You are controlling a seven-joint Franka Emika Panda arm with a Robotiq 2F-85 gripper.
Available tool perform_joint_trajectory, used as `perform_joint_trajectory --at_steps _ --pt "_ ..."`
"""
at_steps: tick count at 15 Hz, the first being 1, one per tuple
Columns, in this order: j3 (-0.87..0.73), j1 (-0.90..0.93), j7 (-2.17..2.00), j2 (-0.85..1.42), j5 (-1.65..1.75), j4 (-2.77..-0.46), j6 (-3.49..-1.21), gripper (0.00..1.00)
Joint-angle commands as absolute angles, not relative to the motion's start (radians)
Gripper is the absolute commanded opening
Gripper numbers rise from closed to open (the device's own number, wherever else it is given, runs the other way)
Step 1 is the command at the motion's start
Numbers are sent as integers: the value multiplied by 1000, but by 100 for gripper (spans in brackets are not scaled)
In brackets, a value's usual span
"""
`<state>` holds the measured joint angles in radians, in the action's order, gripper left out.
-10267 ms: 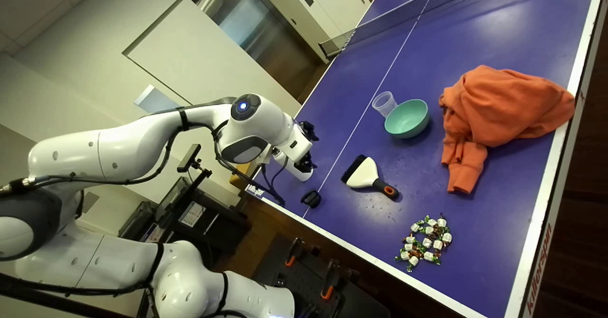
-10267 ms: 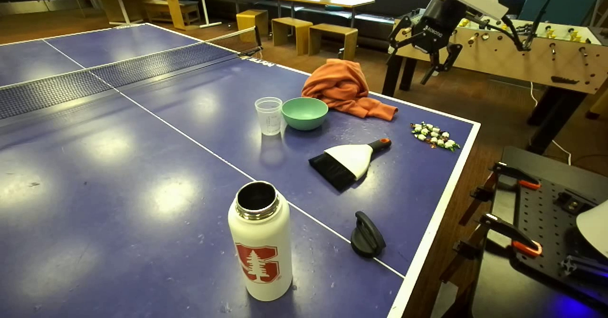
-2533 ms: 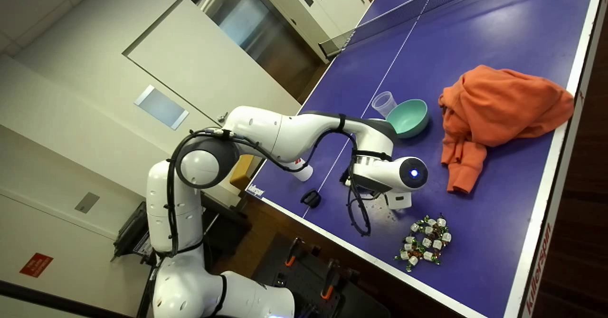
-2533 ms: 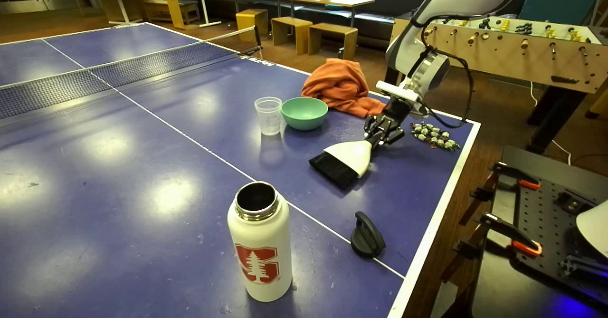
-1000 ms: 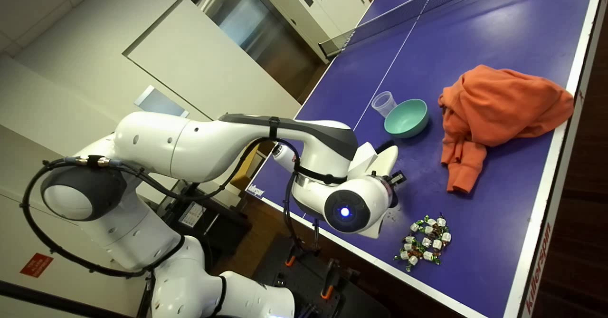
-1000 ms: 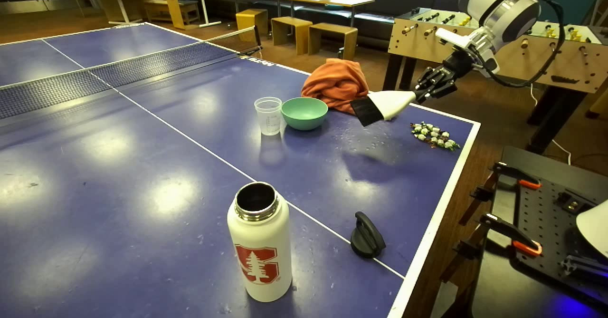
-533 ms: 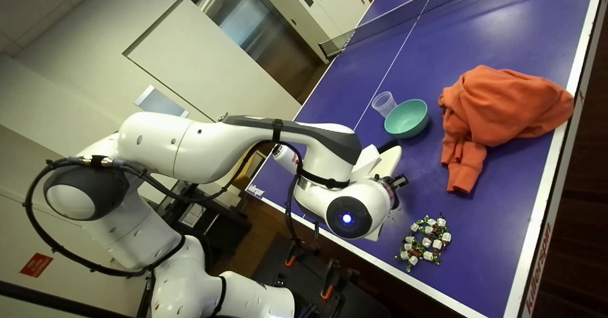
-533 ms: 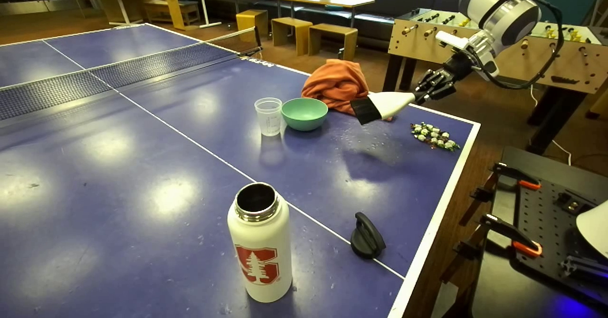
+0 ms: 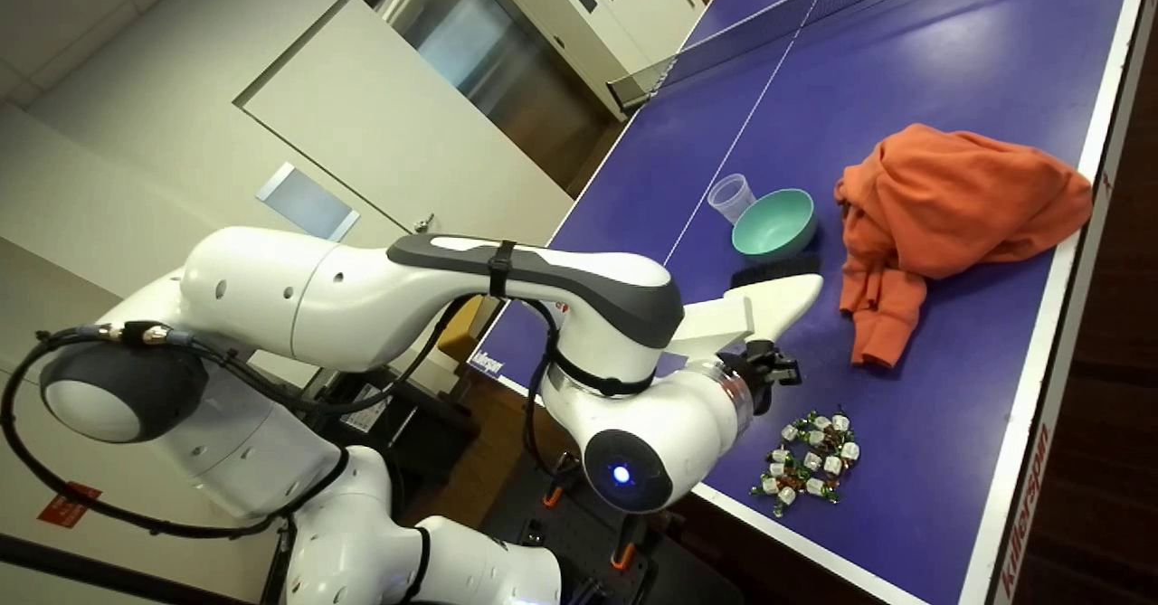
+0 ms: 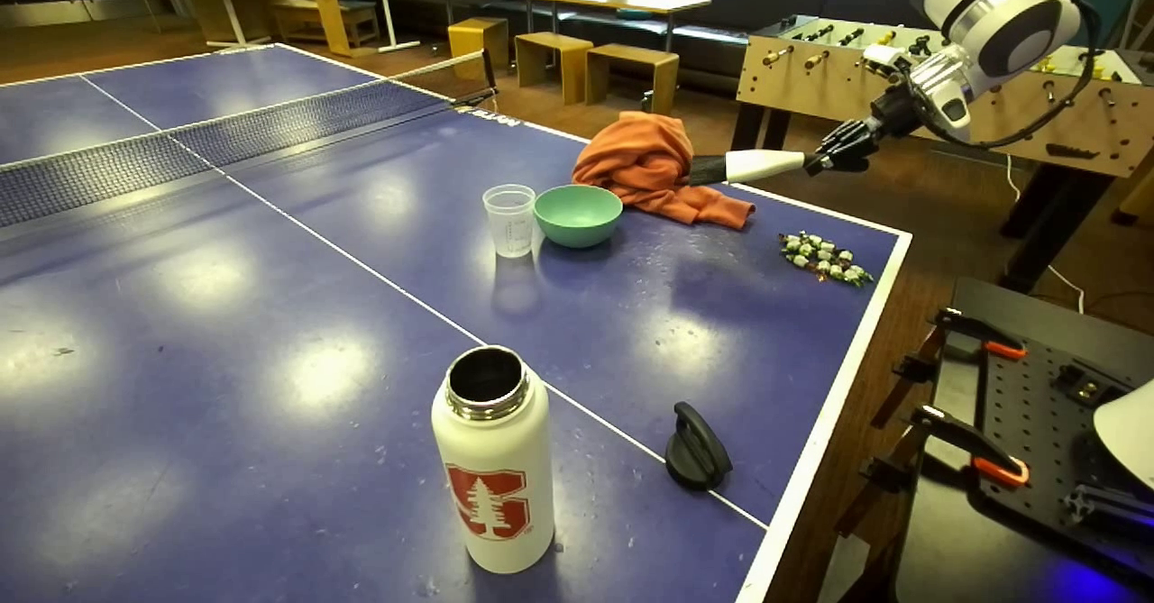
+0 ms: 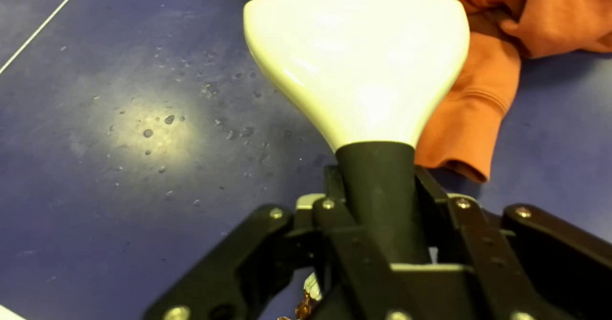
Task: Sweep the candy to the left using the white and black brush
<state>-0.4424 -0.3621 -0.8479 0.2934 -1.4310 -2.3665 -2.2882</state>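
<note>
My gripper [image 11: 377,183] is shut on the black handle of the white and black brush [image 11: 356,66], with one finger on either side of it. In an exterior view the brush [image 10: 764,165] hangs above the table with its dark bristles pointing away from the gripper [image 10: 829,157], in front of the orange cloth. The candy [image 9: 812,463], whitish, green and brown wrapped pieces, lies in a loose cluster near the table corner in both exterior views. In the wrist view only a bit of candy [image 11: 313,287] shows below the left finger; the rest is hidden.
A teal bowl [image 9: 773,228] and a clear cup [image 9: 731,198] stand close together near the bristle end. The orange cloth [image 10: 636,157] lies along the table edge. A white bottle [image 10: 505,495] and a black lid [image 10: 699,450] are on the table too.
The brush lay on the table at first; it was gripped by its handle and lifted. Over the last half second it has swung toward the orange cloth and levelled. The candy has not moved.
</note>
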Motion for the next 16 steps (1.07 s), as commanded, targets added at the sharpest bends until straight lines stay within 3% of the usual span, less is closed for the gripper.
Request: perform_joint_trajectory --at_steps 1,3,4,9,10,16 --pt "-439 -351 -955 189 -1509 -2433 -2416 12" --pt "-426 -343 -985 165 -1581 -2445 -2503 12" --pt "-425 -368 -945 240 -1522 -2400 -2437 37" --pt "-419 -364 -957 213 -1558 -2420 -2476 37" --pt "-419 -364 -958 213 -1558 -2420 -2476 12" --pt "-422 -358 -1120 151 -1649 -2481 -2541 12"
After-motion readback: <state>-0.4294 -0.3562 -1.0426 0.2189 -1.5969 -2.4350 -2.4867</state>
